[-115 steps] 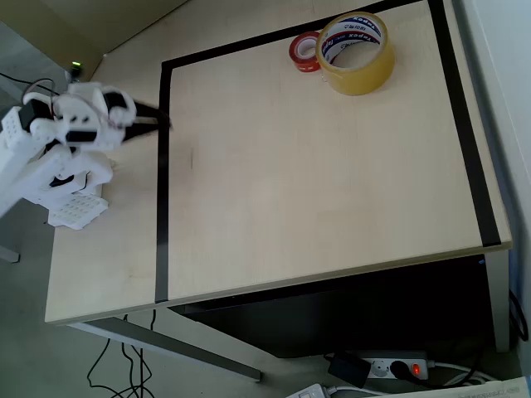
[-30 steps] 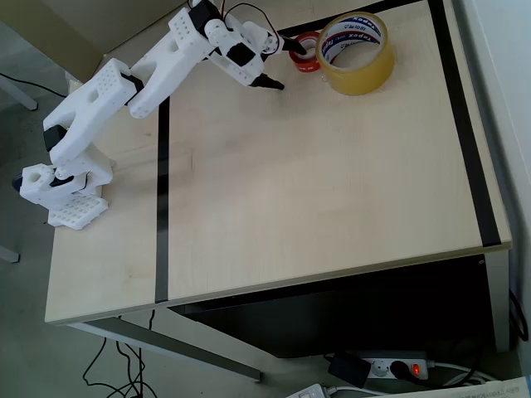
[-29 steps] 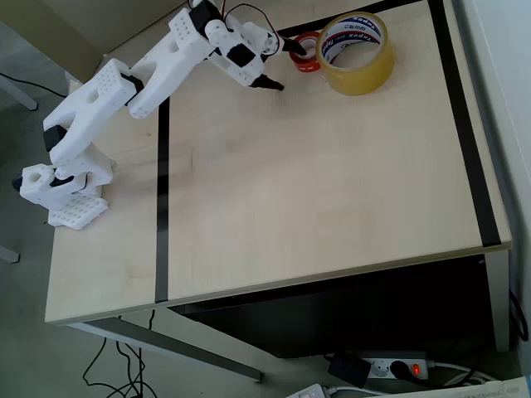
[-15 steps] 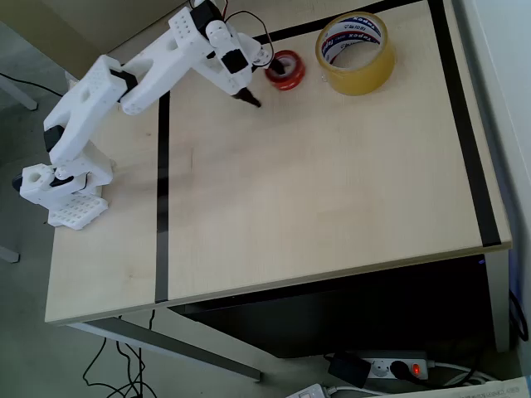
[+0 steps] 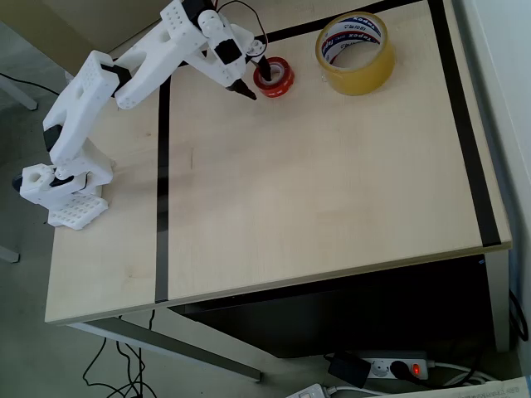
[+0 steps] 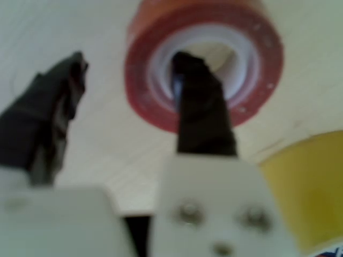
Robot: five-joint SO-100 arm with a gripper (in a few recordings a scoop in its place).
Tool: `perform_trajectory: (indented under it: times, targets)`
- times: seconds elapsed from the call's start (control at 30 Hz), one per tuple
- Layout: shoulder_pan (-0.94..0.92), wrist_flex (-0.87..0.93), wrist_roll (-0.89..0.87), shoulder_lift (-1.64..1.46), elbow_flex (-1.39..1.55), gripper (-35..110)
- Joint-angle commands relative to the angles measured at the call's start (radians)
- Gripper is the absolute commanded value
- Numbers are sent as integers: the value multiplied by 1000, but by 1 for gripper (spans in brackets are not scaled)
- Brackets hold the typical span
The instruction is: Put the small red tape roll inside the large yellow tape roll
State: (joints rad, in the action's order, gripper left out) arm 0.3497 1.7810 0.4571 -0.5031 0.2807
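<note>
Your gripper [image 5: 256,80] is open, w/ one finger inside the red tape [image 5: 275,76] hole, one outside. The red tape sits on the table [image 5: 332,207], near the yellow tape [image 5: 355,52] but apart. Squeeze too softly & it may slip out, or get knocked away.

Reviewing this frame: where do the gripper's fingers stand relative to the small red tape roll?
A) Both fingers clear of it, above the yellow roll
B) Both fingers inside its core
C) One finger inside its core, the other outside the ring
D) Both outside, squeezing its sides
C: in the wrist view one finger dips into the small red tape roll while the other stands outside, jaws apart.
</note>
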Motion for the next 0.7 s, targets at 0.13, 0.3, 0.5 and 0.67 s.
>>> perform_trajectory:
  times: [0.13, 0.3, 0.5, 0.67]
  targets:
    - [0, 28, 20, 21, -112, 6]
    - [5, 28, 18, 55, -129, 16]
    - [12, 28, 21, 58, -135, 7]
    - [3, 28, 21, 48, -147, 0]
